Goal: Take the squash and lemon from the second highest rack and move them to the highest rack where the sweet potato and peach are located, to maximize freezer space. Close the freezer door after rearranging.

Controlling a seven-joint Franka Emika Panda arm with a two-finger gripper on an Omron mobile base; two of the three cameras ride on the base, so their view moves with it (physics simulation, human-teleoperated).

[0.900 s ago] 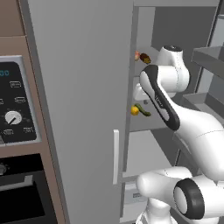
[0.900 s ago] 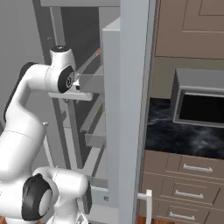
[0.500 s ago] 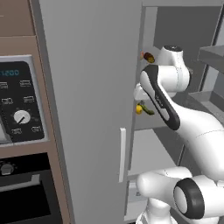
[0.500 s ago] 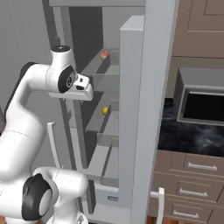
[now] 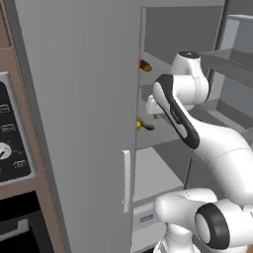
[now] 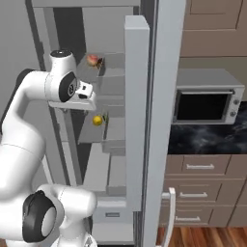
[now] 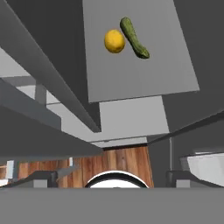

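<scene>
The yellow lemon [image 7: 114,41] and the dark green squash [image 7: 134,37] lie side by side on the second highest rack [image 7: 140,74], far ahead of my gripper [image 7: 109,179]. Its fingertips stand wide apart, open with nothing between them. From the right base, the lemon [image 6: 97,120] and squash [image 6: 104,117] sit just below and right of my white hand [image 6: 83,92]. The peach [image 6: 92,60] and the dark sweet potato [image 6: 100,61] rest on the highest rack [image 6: 115,60] above. The freezer door [image 5: 74,123] stands open, its bins [image 6: 136,72] facing the racks.
A microwave [image 6: 205,103] sits on a black counter [image 6: 202,140] right of the freezer, with wooden drawers [image 6: 202,193] below. An oven control panel [image 5: 10,138] lies left of the door. Wooden floor [image 7: 122,159] shows under the lower shelves.
Both base views have shifted, so the base has moved. The right base view now looks past the door onto both racks. The lemon, squash, peach and sweet potato lie as before.
</scene>
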